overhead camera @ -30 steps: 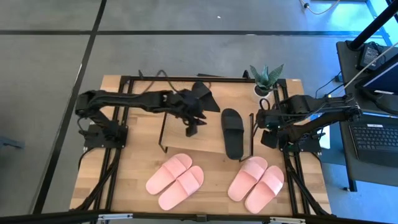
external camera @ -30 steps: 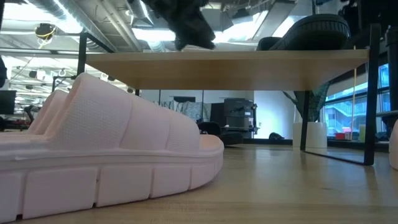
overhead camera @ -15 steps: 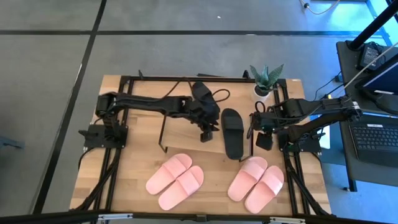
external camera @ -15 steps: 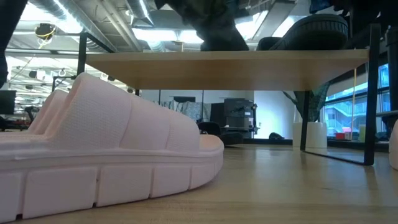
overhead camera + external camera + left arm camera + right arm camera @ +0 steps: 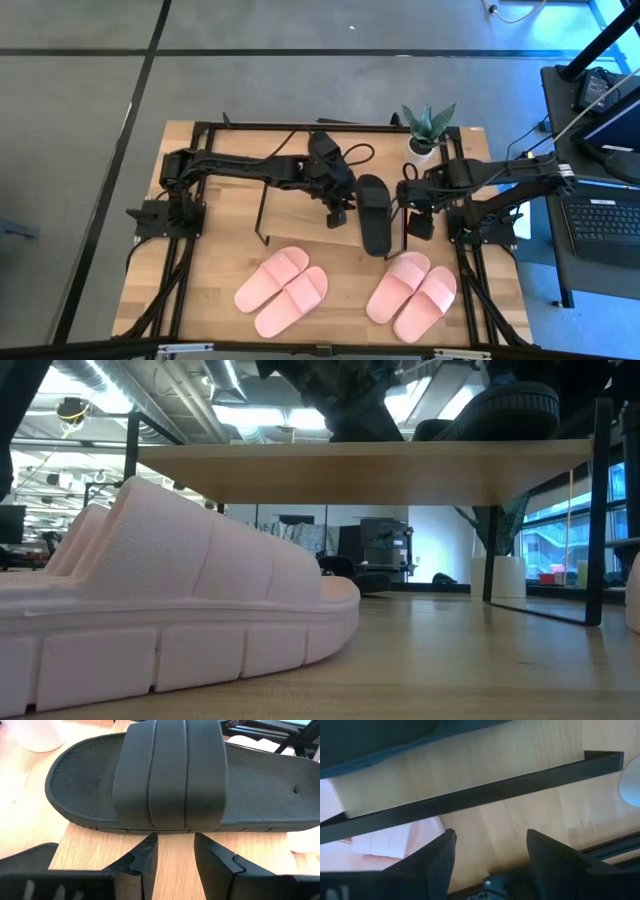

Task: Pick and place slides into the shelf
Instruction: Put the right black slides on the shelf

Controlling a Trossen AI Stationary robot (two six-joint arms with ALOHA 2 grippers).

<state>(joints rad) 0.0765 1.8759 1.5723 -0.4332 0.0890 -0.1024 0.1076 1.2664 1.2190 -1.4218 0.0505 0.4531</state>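
Claws converge on the matte black slide sandal [image 5: 373, 213] atop the low light-wood shelf [image 5: 290, 228]: left claw [image 5: 172, 851], empty and part-open, has swung alongside; right claw [image 5: 490, 852] hangs released nearby.

The left arm is stretched inward, its gripper [image 5: 336, 212] angled down with fingers [image 5: 145, 857] slightly parted. The right gripper [image 5: 418, 222] is held wide, empty.
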